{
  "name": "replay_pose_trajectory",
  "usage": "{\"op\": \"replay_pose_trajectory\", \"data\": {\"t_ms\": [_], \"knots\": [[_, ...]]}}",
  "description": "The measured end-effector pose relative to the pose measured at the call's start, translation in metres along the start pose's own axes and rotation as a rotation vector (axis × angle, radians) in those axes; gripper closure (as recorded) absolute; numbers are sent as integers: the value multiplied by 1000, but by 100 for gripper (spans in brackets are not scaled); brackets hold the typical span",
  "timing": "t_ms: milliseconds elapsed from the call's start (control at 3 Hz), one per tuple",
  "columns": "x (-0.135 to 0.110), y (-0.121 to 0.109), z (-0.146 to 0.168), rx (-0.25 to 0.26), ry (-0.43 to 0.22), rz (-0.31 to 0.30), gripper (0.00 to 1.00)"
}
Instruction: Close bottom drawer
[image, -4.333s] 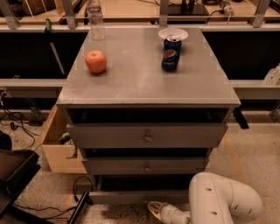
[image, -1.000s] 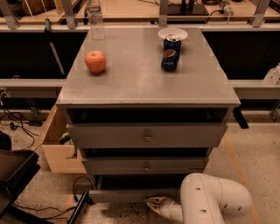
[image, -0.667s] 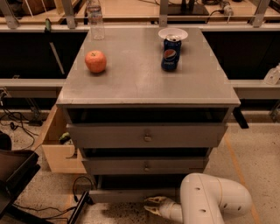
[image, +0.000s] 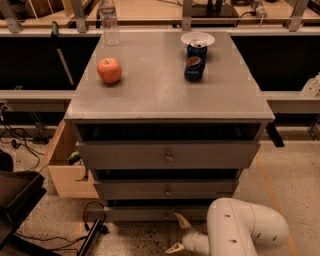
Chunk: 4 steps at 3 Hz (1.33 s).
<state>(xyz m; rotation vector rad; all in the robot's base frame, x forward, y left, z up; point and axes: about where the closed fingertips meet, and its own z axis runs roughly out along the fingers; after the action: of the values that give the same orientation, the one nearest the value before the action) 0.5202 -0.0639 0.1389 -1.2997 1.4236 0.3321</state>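
Down at the cabinet's foot, the slim grey bottom drawer (image: 135, 213) runs left to right, its flat front panel and small round knob facing the camera. Just in front of it, right of the knob, the beige-fingered pincer (image: 176, 234) hangs spread wide on a smooth white arm (image: 245, 227). Two taller grey drawers (image: 167, 155) stack above. On the matte grey surface (image: 160, 95) are a red-orange apple (image: 109, 70) and a blue soda can (image: 194, 62). A pale wooden box (image: 62, 170) sits to the left.
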Motion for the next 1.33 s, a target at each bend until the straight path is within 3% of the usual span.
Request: {"op": "replay_pose_trajectory", "data": {"t_ms": [333, 667, 1000, 1333], "knots": [[-1, 0, 2, 0, -2, -1, 17], [-2, 0, 3, -1, -5, -1, 41], [-9, -12, 12, -11, -7, -16, 64], [-18, -43, 27, -9, -26, -33, 87]]}}
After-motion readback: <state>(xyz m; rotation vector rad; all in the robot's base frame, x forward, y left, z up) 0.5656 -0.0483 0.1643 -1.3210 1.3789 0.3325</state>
